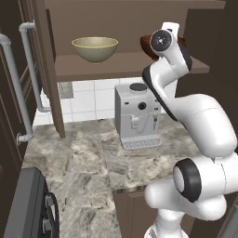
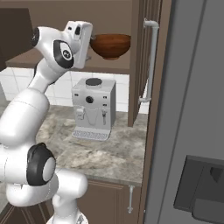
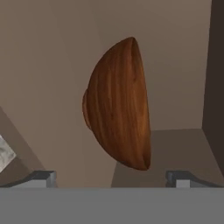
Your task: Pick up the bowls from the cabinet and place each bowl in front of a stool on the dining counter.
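Note:
The cabinet stands open, and both bowls rest on its shelf (image 1: 123, 65). The pale olive-beige bowl (image 1: 95, 48) sits to the left. The glossy reddish-brown bowl (image 2: 111, 46) sits to the right, partly hidden by my arm in the left base view (image 1: 147, 45). My gripper (image 3: 111, 177) is raised to shelf height just in front of the brown bowl (image 3: 118, 105), apart from it. The fingertips (image 3: 41, 177) stand wide open with nothing between them. The hand view is rolled, so the bowl looks turned on its side. The dining counter and stools are out of view.
A grey coffee machine (image 1: 137, 116) stands on the marbled worktop (image 1: 83, 158) under the shelf. Open cabinet doors with long grey handles (image 1: 28, 69) (image 2: 151, 61) flank the shelf. A tall grey panel (image 2: 192, 109) rises at the right, a dark appliance (image 1: 28, 209) at the lower left.

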Tool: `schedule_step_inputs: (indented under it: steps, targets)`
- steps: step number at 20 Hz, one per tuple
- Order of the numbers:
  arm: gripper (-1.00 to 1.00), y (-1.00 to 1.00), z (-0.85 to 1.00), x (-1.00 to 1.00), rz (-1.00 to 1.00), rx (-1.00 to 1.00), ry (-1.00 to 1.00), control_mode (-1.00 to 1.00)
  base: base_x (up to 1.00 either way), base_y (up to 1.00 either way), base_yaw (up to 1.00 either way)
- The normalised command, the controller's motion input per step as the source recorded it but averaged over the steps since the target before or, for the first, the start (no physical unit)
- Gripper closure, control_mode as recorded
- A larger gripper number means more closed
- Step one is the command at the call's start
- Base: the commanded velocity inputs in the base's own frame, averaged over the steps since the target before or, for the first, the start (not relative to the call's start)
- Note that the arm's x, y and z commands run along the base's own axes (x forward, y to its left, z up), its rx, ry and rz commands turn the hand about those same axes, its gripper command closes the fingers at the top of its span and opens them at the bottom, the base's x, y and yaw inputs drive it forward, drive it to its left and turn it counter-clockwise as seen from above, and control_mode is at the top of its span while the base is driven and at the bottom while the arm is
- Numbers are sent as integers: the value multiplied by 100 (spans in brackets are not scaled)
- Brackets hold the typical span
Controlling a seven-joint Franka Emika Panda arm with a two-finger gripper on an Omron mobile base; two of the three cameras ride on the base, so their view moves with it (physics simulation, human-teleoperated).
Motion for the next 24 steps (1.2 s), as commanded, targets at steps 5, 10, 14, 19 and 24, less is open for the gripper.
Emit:
schedule_step_inputs:
  steps: [5,10,14,19,24]
  targets:
    - [-100,4,-3,41,0,0,0,-100,0,0,0]
    - [-100,1,-20,35,0,0,11,-100,0,0,0]
    - [-100,0,-14,31,0,0,5,-100,0,0,0]
    - [-100,0,-1,25,0,0,0,-100,0,0,0]
    - [-100,0,0,18,0,0,0,-100,0,0,0]
